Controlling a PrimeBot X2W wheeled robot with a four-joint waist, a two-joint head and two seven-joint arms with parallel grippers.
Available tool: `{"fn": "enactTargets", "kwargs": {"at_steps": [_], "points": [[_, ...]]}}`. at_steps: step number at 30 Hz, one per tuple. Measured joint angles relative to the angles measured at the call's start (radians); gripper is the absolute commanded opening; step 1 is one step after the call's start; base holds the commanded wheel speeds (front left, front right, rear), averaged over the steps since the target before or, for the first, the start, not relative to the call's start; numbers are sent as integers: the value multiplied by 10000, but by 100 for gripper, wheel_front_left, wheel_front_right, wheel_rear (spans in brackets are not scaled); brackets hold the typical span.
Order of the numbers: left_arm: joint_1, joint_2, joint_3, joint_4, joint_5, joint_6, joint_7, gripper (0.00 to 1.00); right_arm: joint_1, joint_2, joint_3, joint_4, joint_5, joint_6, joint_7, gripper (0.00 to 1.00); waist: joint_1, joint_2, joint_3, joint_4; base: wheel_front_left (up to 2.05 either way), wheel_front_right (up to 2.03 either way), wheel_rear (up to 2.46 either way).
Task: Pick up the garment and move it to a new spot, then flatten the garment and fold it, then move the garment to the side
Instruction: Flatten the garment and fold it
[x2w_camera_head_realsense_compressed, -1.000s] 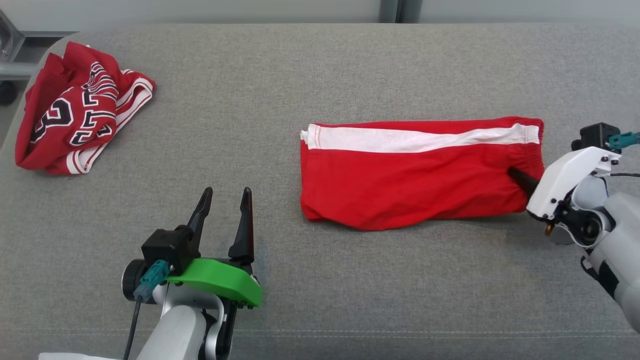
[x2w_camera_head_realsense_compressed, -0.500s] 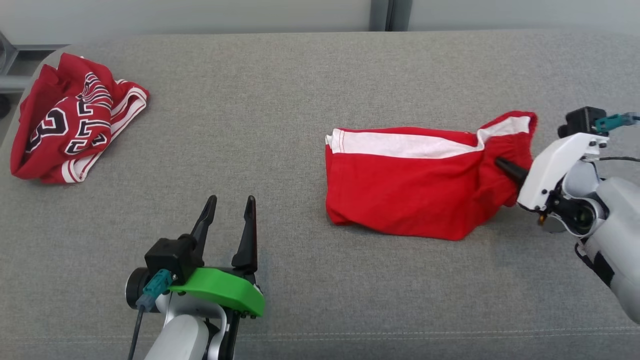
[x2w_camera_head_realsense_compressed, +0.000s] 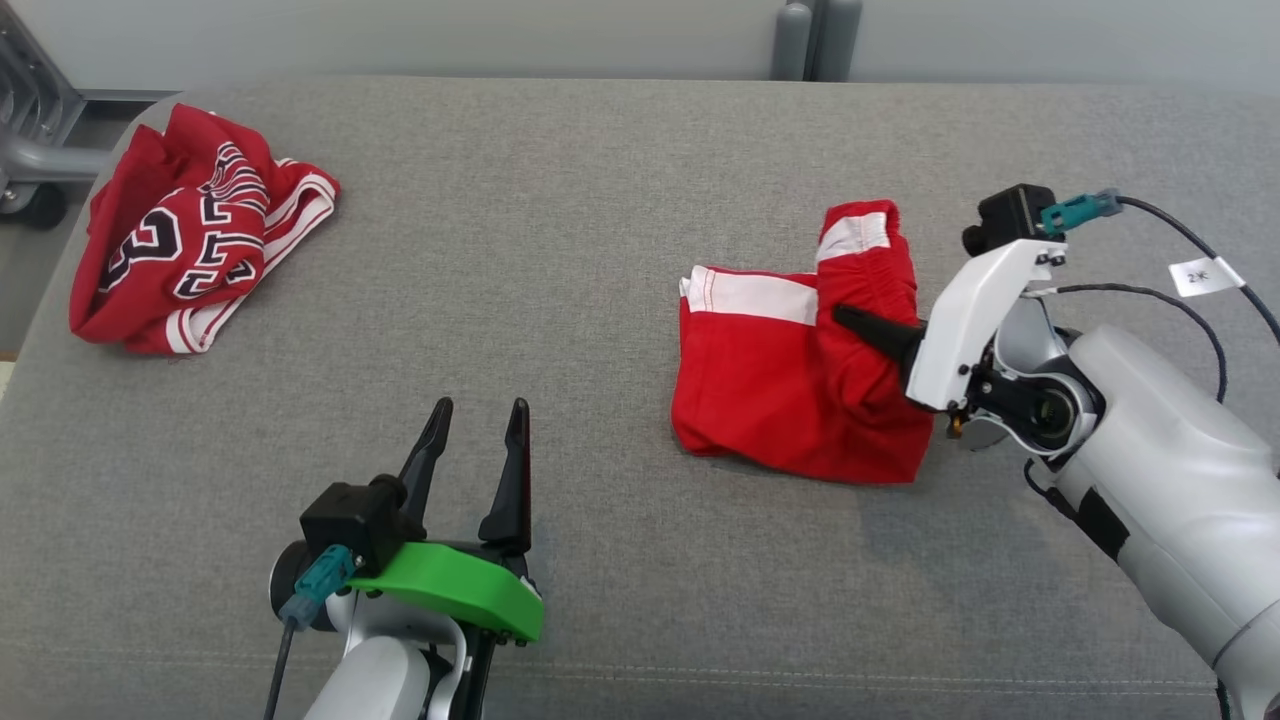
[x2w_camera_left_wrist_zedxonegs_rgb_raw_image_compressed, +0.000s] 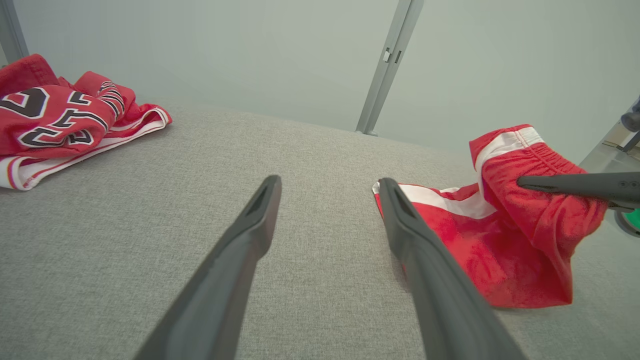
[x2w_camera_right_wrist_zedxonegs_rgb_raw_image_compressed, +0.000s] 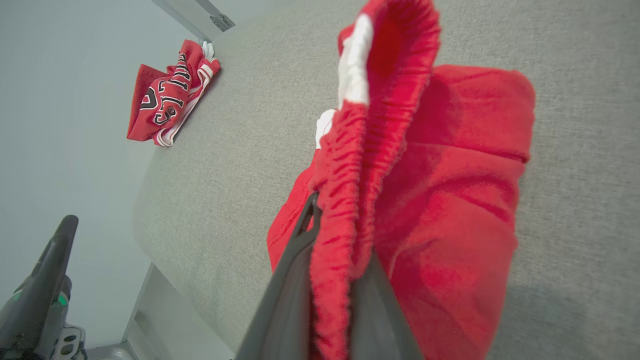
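Jersey (x2w_camera_head_realsense_compressed: 170, 250) shows a "3". My right gripper (x2w_camera_head_realsense_compressed: 845, 318) clenches the shorts (x2w_camera_head_realsense_compressed: 780, 400) at the raised waistband, their long axis left-right. Left gripper (x2w_camera_head_realsense_compressed: 481, 405) open.

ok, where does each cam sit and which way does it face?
Head view: on the head, facing forward and down at the grey fabric surface; left gripper lower left, right gripper pinching the red shorts.
Left wrist view: on the left wrist, facing along its open fingers across the surface.
Right wrist view: on the right wrist, facing along its shut fingers at the shorts' waistband.
Shared: all three see the shorts and red jersey.
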Motion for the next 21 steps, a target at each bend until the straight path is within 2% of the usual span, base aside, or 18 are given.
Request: {"fn": "enactTargets", "kwargs": {"at_steps": [7, 12, 16, 17, 19, 20, 21], "points": [[2, 12, -307, -121, -255, 4, 0, 100, -107, 311, 372, 213, -153, -35, 341, 0, 0, 0, -5, 436, 0, 0, 0], [2, 17, -418, -192, -403, 6, 0, 100, -260, 194, 558, 704, -598, -545, 385, 0, 0, 0, 26, 856, 0, 0, 0], [2, 17, -422, -203, -472, 6, 0, 100, -336, 148, 642, 963, -823, -792, 418, 1, 0, 0, 54, 1207, 0, 0, 0], [2, 19, -424, -203, -474, 6, 0, 100, -341, 171, 702, 1018, -867, -823, 428, 5, 0, 0, 58, 1290, 0, 0, 0], [2, 21, -416, -201, -476, 6, 0, 100, -355, 234, 859, 1099, -984, -922, 514, 23, 0, 0, 61, 1436, 0, 0, 0], [2, 21, -405, -201, -476, 8, 0, 100, -357, 291, 918, 1147, -1009, -984, 518, 33, 0, 0, 59, 1500, 0, 0, 0], [5, 21, -359, -205, -476, 8, 0, 100, -364, 368, 966, 1181, -1012, -999, 550, 48, 0, 0, 55, 1550, 0, 0, 0]]}}
